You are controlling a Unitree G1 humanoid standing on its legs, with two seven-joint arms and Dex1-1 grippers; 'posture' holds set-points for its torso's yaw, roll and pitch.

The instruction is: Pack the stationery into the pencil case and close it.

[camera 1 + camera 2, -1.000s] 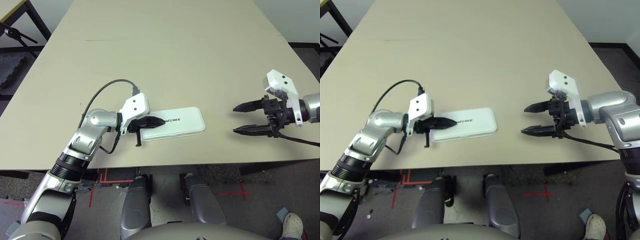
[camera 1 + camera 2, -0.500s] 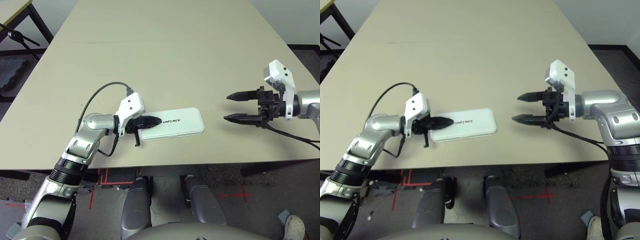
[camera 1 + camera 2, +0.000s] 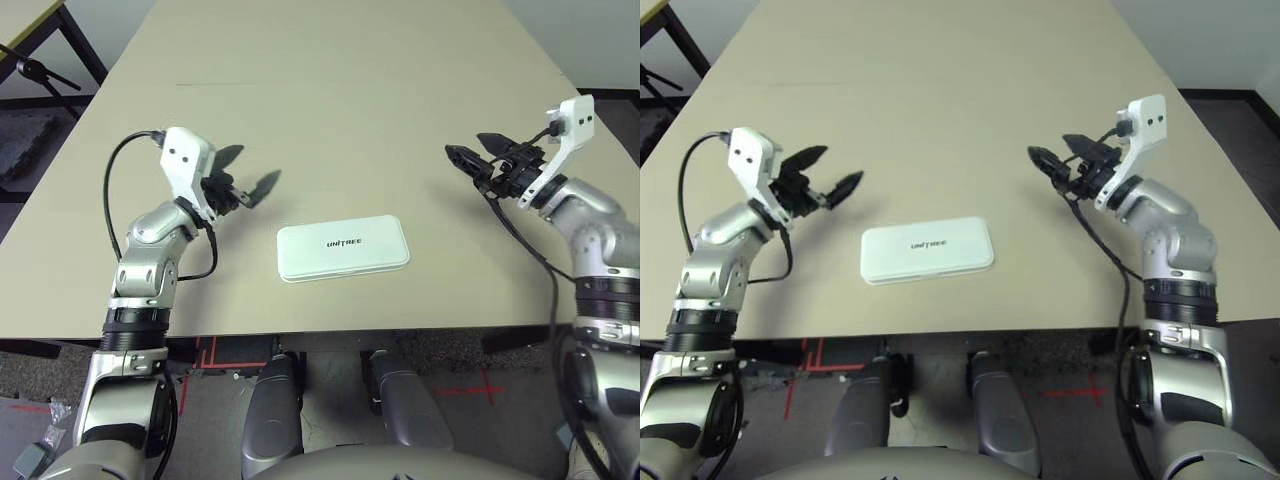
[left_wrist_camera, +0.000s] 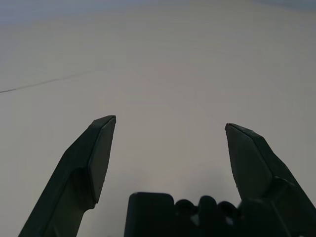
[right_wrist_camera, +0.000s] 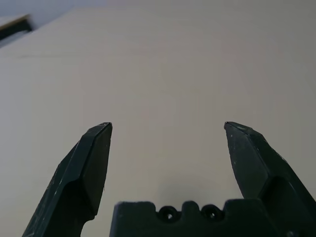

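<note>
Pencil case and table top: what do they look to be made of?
The pencil case looks like smooth white plastic: rounded corners, even sheen, black printed lettering on the closed lid. The table looks like matte beige laminate or painted board: flat, uniform colour, no grain; which of the two cannot be told.

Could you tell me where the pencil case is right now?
The pencil case lies closed near the table's front edge, between the open left gripper and right gripper, touching neither.

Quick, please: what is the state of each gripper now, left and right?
Left gripper: open, holding nothing, raised apart from the closed pencil case.
Right gripper: open, holding nothing, above the table.
</note>
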